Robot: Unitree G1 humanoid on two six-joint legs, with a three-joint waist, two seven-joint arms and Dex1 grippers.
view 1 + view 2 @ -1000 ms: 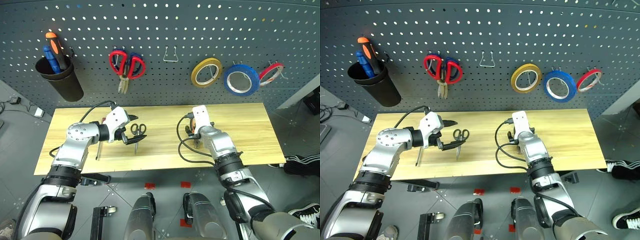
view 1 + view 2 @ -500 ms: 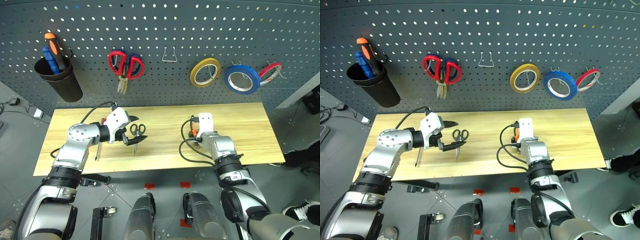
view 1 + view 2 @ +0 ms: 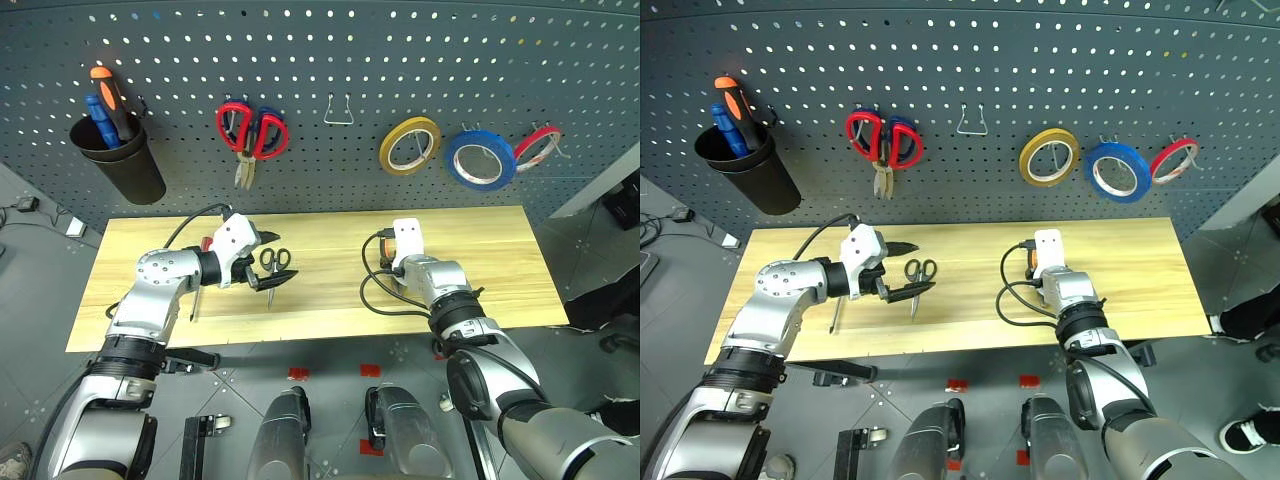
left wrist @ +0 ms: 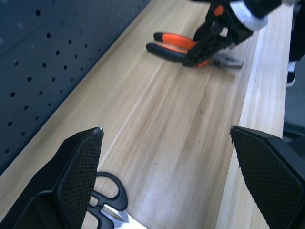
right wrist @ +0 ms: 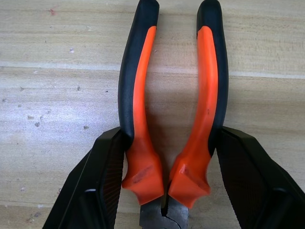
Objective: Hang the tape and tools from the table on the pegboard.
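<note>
**Right gripper closing around the pliers on the table**

The right gripper [image 5: 167, 191] is reaching down to the table [image 3: 480, 270], and its two black fingers [image 5: 107, 181] are pressing against the outer sides of the orange-and-black pliers [image 5: 171, 105], grasping them near the joint while the pliers are lying flat on the wood. The handles are stretching away ahead of the fingertips, toward the pegboard [image 3: 350, 50].

The left gripper [image 3: 268, 257] is hovering over the table with its jaws spread wide and holding nothing. The small black-handled scissors [image 3: 272, 262] are lying just below and between its fingers, and the slim red-handled screwdriver [image 3: 197, 290] is lying behind it, under the wrist.

The blue tape [image 3: 481, 159] is already hanging on the pegboard, up and to the right of the right gripper.
</note>
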